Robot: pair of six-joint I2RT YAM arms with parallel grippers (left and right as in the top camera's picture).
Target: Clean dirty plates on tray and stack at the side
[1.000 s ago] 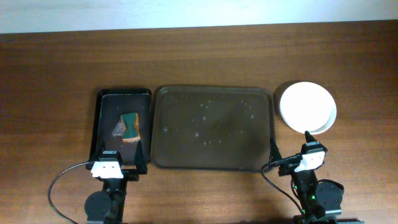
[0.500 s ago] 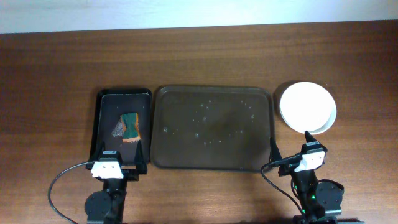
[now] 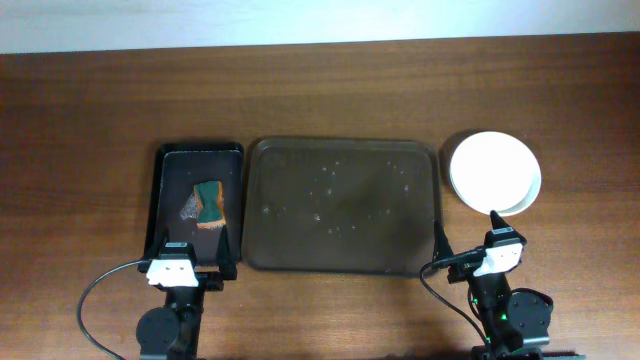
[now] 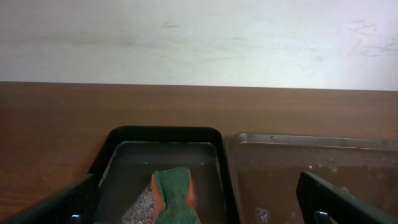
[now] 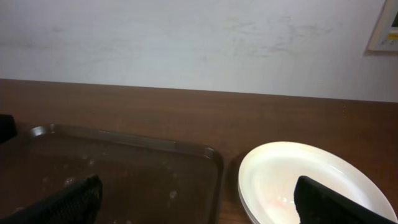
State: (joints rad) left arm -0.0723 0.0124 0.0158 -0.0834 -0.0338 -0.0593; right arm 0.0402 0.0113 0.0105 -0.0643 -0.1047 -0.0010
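The white plates [image 3: 494, 172] lie stacked on the table to the right of the dark brown tray [image 3: 343, 204]; the top one looks plain white. The stack also shows in the right wrist view [image 5: 305, 180]. The tray holds only water drops and shows in both wrist views [image 4: 311, 168] [image 5: 124, 168]. My left gripper [image 3: 190, 262] is open and empty at the table's front, in front of the black tray; its fingers frame the left wrist view [image 4: 199, 208]. My right gripper [image 3: 465, 232] is open and empty at the front right, near the plates; it shows in the right wrist view [image 5: 199, 205].
A smaller black tray [image 3: 198, 205] left of the brown tray holds a green and orange sponge [image 3: 208, 203], also in the left wrist view [image 4: 175, 196], beside a grey scrap. A white wall runs along the table's far edge.
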